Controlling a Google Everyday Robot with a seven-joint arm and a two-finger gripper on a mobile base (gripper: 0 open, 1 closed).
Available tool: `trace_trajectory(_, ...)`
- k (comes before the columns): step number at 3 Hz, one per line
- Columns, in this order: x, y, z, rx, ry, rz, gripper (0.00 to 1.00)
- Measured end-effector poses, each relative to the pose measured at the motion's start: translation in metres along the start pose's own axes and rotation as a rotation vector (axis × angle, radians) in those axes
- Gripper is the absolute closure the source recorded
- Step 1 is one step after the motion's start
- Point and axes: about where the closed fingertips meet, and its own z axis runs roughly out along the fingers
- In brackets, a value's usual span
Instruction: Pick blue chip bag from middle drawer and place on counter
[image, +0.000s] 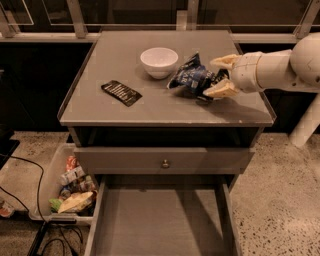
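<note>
The blue chip bag (190, 77) lies crumpled on the counter (115, 55), just right of the white bowl (159, 61). My gripper (210, 77) reaches in from the right at counter height. Its two tan fingers are spread above and below the bag's right end, and the bag rests on the counter between them. The middle drawer (160, 220) is pulled out at the bottom of the view and its grey floor is bare.
A flat black packet (121, 92) lies on the counter's left half. A closed drawer front with a round knob (165, 163) sits under the counter. A bin of snack packets (70, 190) and cables are on the floor at left.
</note>
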Motion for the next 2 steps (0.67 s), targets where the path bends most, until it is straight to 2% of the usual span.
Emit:
trace_trajectory(1,0.0000,0.0000,0.0000,0.000,0.000,0.000,0.00)
trace_trajectory(2,0.0000,0.0000,0.0001,0.000,0.000,0.000,0.00)
